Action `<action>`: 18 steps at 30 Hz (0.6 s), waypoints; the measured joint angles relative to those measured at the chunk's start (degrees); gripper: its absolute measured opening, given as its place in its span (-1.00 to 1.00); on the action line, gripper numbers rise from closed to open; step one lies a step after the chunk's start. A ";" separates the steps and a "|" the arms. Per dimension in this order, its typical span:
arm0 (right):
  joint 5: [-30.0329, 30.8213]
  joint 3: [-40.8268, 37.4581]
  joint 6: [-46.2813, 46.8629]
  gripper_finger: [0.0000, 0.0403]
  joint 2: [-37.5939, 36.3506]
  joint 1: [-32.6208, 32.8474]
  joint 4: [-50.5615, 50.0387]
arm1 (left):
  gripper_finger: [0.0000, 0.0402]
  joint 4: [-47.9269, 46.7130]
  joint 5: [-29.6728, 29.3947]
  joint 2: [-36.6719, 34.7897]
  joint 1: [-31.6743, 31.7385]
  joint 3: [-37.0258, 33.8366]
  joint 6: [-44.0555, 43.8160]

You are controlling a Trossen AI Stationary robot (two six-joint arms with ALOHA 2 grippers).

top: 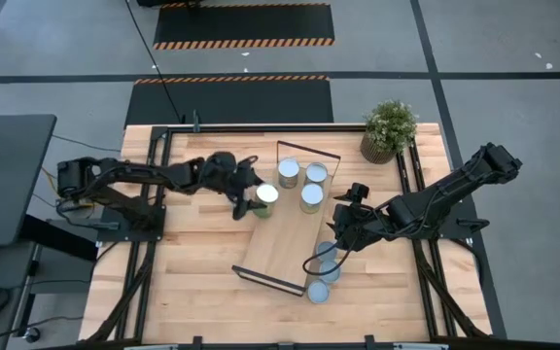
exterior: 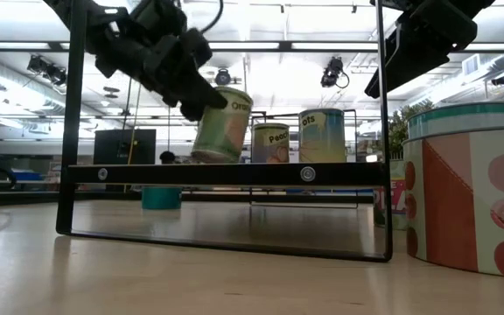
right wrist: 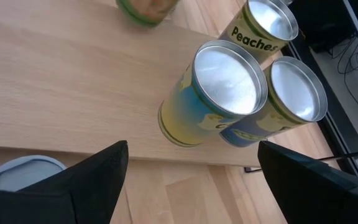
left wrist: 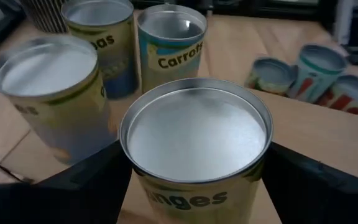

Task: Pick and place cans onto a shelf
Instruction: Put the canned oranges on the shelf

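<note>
Holding the oranges can (top: 266, 197) tilted over the left edge of the shelf (top: 285, 248), my left gripper (top: 249, 197) has its fingers clenched on the can's sides, and I judge the step in hand to be setting it down beside the three cans (top: 300, 182) already standing at the shelf's far end. To do it well I would bring the can upright before lowering, since the low view shows it leaning with its base above the board, and I would place it apart from the nearest standing can so the fingers have room to release without knocking a neighbour. Three more cans (top: 323, 271) wait on the table at the shelf's near right corner, and my right gripper (top: 341, 233) hovers just above them with its fingers spread and nothing between them. The high view gives me the layout, but not the can's height or lean; the low view gives the tilt and the gap under the can (exterior: 221, 127), yet hides how far along the shelf it sits. The left wrist view shows the can's lid (left wrist: 197, 127) centred between the fingers and the neighbours close ahead. The right wrist view shows the standing group (right wrist: 225, 93) from the other side and a waiting can's lid (right wrist: 20, 171) off the board.
</note>
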 joint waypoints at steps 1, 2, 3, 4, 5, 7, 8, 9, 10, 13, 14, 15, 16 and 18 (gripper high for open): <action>0.00 0.00 -0.04 0.82 0.00 0.00 0.00 | 0.62 0.17 -1.94 0.04 -1.09 0.00 0.04; -0.02 0.00 -0.23 0.82 0.00 0.00 0.00 | 0.62 0.84 -3.73 0.44 -2.20 0.00 0.29; -0.02 0.00 -0.33 0.82 0.00 0.00 0.02 | 0.62 1.77 -5.30 0.90 -3.20 0.00 0.41; -0.06 0.00 -0.40 0.82 0.00 0.00 0.03 | 0.62 1.73 -6.32 0.98 -3.97 -0.01 0.44; -0.11 0.00 -0.40 0.82 -0.01 0.00 0.03 | 0.62 2.17 -7.04 1.15 -4.68 -0.02 0.44; -0.13 0.00 -0.42 0.82 -0.02 0.00 0.06 | 0.62 4.82 -8.89 2.32 -5.94 0.10 0.12; -0.13 0.00 -0.51 0.82 -0.02 0.00 0.15 | 0.62 5.08 -9.88 2.82 -6.38 0.08 -0.34; -0.11 0.00 -0.68 0.82 -0.02 0.00 0.46 | 0.62 6.09 -11.13 3.64 -6.81 0.03 -1.19; -0.11 0.02 -0.81 0.82 -0.02 0.00 0.65 | 0.62 7.50 -12.53 4.62 -7.18 0.04 -1.94; -0.11 0.02 -1.01 0.82 -0.02 0.02 1.09 | 0.68 8.94 -15.51 6.67 -7.89 0.02 -2.97; -0.11 0.02 -1.03 0.82 -0.02 0.02 1.01 | 0.72 9.80 -16.35 7.42 -8.08 0.04 -2.95; -0.11 0.02 -1.05 0.82 -0.03 0.02 0.99 | 0.75 9.91 -16.75 7.92 -8.23 0.09 -2.96; -0.11 0.02 -1.05 0.82 -0.04 0.02 1.09 | 0.79 9.47 -16.85 8.31 -8.33 0.05 -2.95; -0.11 0.02 -1.05 0.82 -0.02 0.02 1.10 | 0.87 9.59 -16.90 8.96 -8.48 -0.02 -2.27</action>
